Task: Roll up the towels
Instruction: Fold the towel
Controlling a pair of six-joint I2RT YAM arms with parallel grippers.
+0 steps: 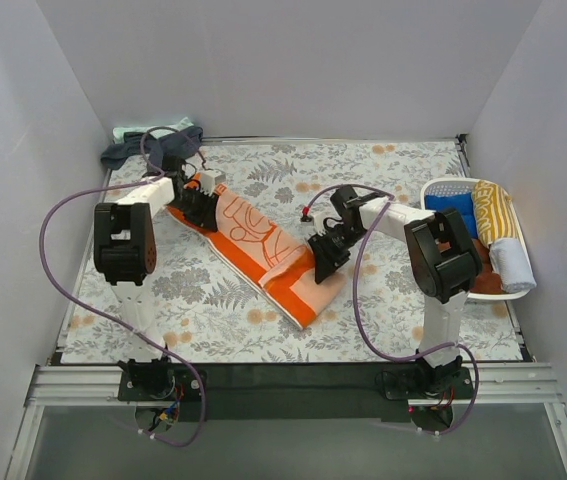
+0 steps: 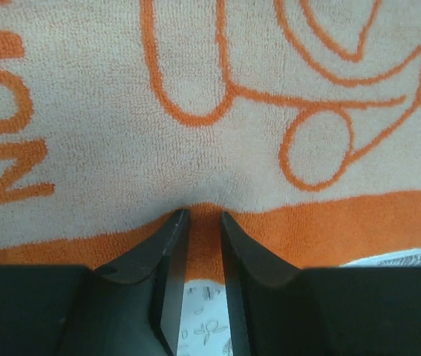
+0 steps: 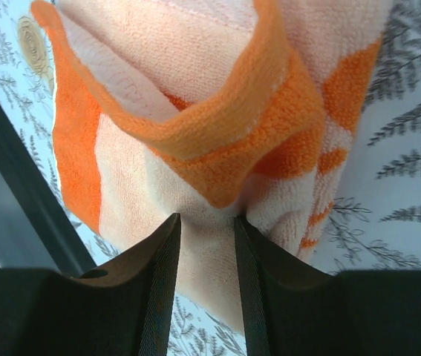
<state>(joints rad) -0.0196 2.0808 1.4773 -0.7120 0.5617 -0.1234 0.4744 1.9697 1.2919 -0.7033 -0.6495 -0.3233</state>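
Plain white walls (image 1: pixel 293 60) close in a table spread with a floral covering (image 1: pixel 383 190) of grey ferns and small orange blooms. The orange towel (image 1: pixel 258 245) lies on it diagonally, running from the far left toward the near centre, pale side up with orange line drawing and lettering.

The left gripper (image 1: pixel 201 205) sits at the towel's far-left end. In the left wrist view its fingertips (image 2: pixel 173 237) rest on the solid orange border, a narrow gap between them with the border running across it. The cloth puckers slightly at the tips, but I cannot tell whether they actually pinch it.

The right gripper (image 1: pixel 325 258) is at the towel's near-right end. In the right wrist view the cloth there is raised and folded over on itself, the orange hem curling above the fingertips (image 3: pixel 167 237). The pale cloth drops straight into the gap between the jaws, which are still partly open around it.

In the far-left corner a dark navy towel (image 1: pixel 133 152) lies bunched against a mint green towel (image 1: pixel 128 132). Well apart, at the right edge, a white oval basket (image 1: pixel 431 186) holds a blue towel (image 1: pixel 455 212), a yellow-striped towel (image 1: pixel 493 210), a pale grey towel (image 1: pixel 513 265) rolled up, and a brown towel (image 1: pixel 483 280) beneath them.
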